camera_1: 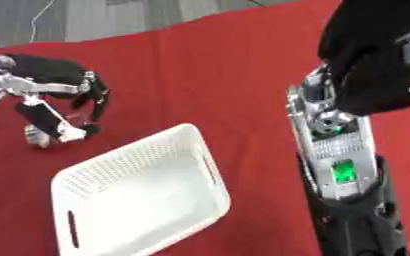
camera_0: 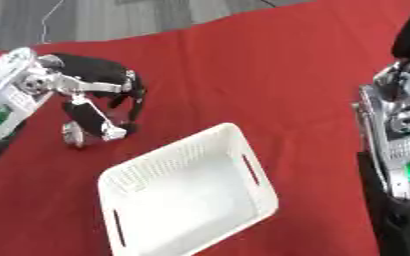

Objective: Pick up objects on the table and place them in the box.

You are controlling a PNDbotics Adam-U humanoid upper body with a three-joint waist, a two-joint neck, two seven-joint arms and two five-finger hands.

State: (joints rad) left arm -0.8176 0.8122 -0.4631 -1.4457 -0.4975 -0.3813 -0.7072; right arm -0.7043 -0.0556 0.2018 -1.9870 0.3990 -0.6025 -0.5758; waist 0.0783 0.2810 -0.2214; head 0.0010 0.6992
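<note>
Light is even and fairly bright, with no hard glare; the red surface (camera_0: 270, 65) shows only a soft, short shadow under the left hand (camera_0: 103, 95); both views are soft throughout, edges smeared; the white basket (camera_0: 187, 195) is washed pale inside, its mesh blurred; the right arm (camera_1: 344, 165), close to the lens, is out of focus.

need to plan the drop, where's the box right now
The white box sits low and centre on the red table, tilted, just below and right of the left hand.
</note>
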